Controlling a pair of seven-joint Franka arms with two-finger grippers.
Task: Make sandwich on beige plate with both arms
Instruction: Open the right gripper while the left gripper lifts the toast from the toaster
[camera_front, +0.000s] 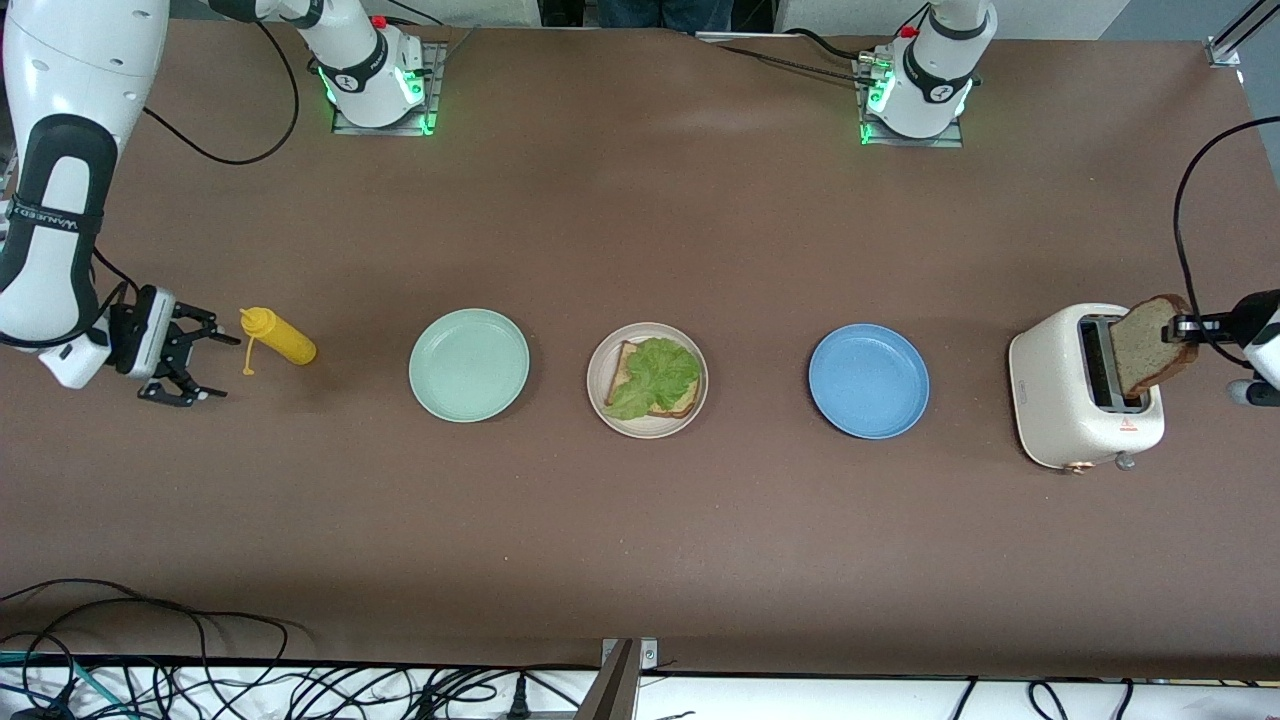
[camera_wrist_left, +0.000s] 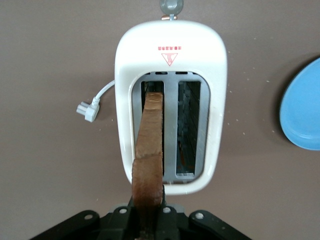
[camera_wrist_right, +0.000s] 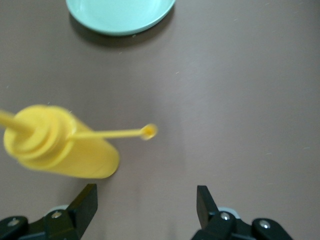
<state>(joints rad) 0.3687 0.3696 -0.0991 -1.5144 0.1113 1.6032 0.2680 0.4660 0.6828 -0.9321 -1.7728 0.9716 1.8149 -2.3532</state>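
Left end effector (camera_wrist_left: 146, 220) clamped on bread slice (camera_front: 1150, 345), half out of toaster (camera_front: 1085, 390). Lift straight up until clear. Target: lettuce (camera_front: 655, 378) on beige plate (camera_front: 647, 380), mid-counter. Right end effector (camera_front: 185, 362) spread, empty, moving beside mustard bottle (camera_front: 278, 336).

The brown table (camera_front: 640, 520) carries a mustard bottle (camera_front: 280, 338), mint-green plate (camera_front: 469, 364), beige plate (camera_front: 598, 380), blue plate (camera_front: 868, 380) and toaster (camera_front: 1070, 400).

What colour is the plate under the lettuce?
Pale cream-beige plate, under the green lettuce; the front view shows it best.
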